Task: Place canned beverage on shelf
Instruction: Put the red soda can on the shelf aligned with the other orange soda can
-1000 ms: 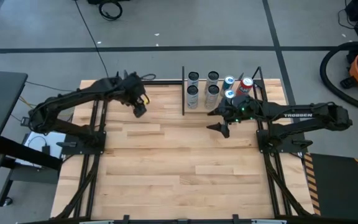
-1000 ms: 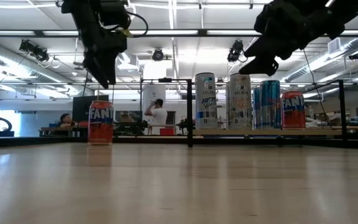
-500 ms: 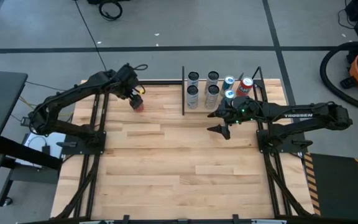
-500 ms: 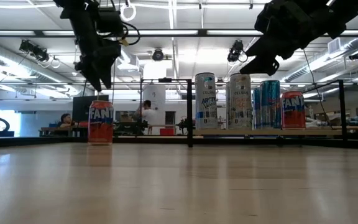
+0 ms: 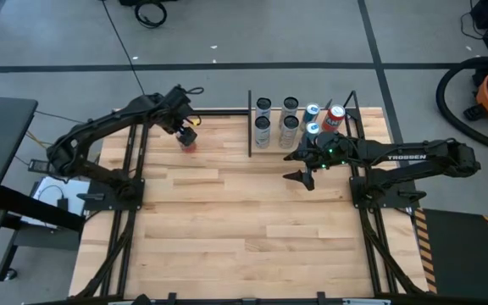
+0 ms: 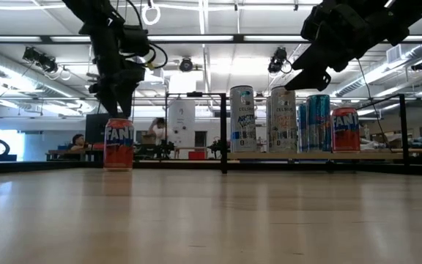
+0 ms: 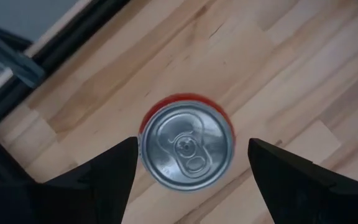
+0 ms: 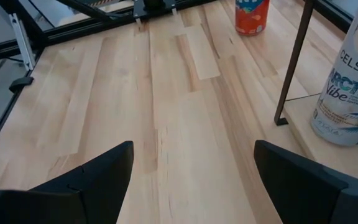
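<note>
Over the last second the left gripper [image 6: 116, 110] has shifted slightly and come down a little until it hangs directly above the orange Fanta can [image 6: 119, 144]. In the left wrist view its two fingers [image 7: 114, 171] stand spread on either side of the can's silver lid [image 7: 187, 145], released and not touching it. That can stands upright on the planked tabletop [image 5: 227, 212], left of the shelf [image 5: 299, 144] and apart from it. The right gripper [image 5: 299, 166] hovers above the table just in front of the shelf, fingers parted and holding nothing. Farther back, on the shelf's pale panel, stand white Celsius cans [image 6: 242, 119], two blue cans [image 6: 317, 122] and a red can [image 6: 345, 129], all upright.
</note>
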